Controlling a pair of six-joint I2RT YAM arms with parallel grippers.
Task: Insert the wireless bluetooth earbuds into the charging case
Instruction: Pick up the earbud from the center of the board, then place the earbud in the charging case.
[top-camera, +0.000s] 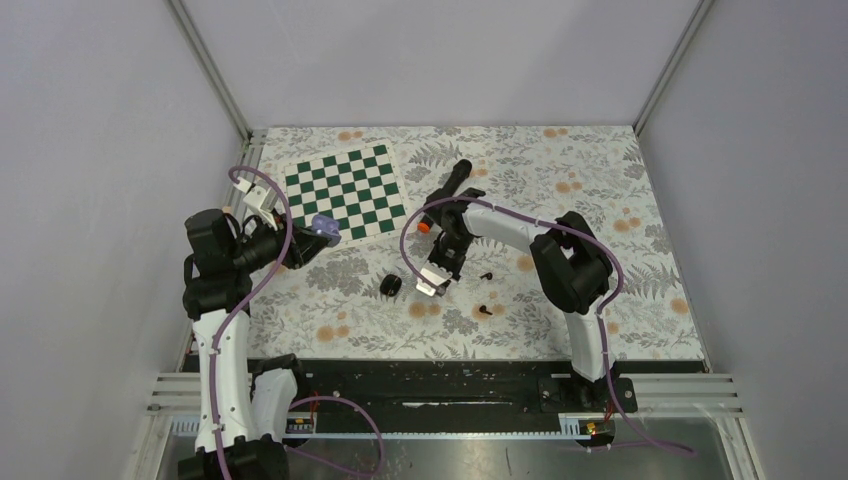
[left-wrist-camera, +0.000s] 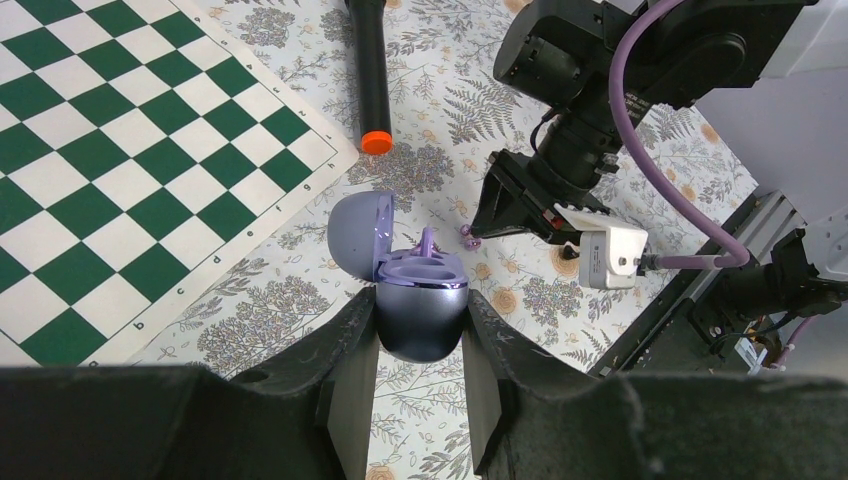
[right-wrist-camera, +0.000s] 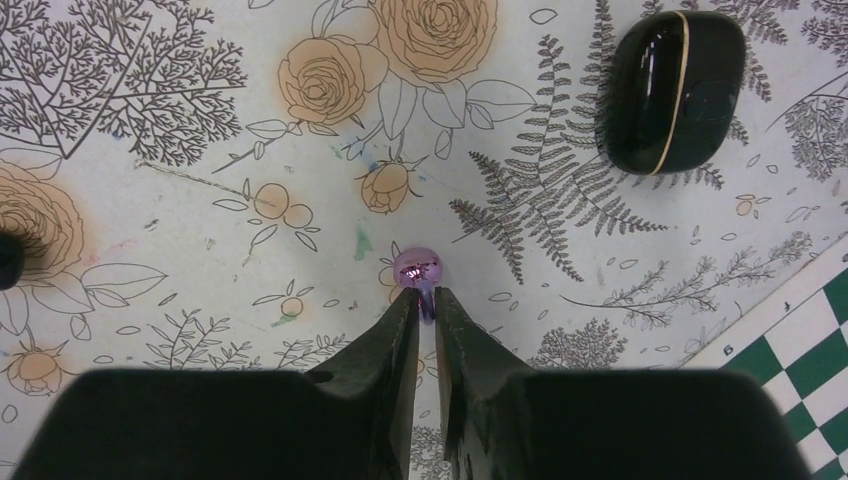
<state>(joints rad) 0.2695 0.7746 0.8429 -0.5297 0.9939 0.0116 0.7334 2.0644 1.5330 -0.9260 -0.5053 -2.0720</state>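
Observation:
My left gripper (left-wrist-camera: 420, 310) is shut on the pale purple charging case (left-wrist-camera: 420, 300), which it holds above the table with its lid open; it also shows in the top view (top-camera: 325, 227). One purple earbud (left-wrist-camera: 428, 243) sits in the case with its stem up. My right gripper (right-wrist-camera: 420, 300) is shut on the stem of the other purple earbud (right-wrist-camera: 417, 268), low over the table. From the left wrist that earbud (left-wrist-camera: 468, 235) shows at the right fingertips, just right of the case. Two black earbuds (top-camera: 486, 275) (top-camera: 484, 310) lie on the table right of my right gripper (top-camera: 438, 270).
A closed black charging case (right-wrist-camera: 672, 90) lies on the table and also shows in the top view (top-camera: 391, 286). A black marker with an orange cap (top-camera: 452, 185) lies behind my right arm. A green-and-white checkerboard (top-camera: 345, 190) covers the back left.

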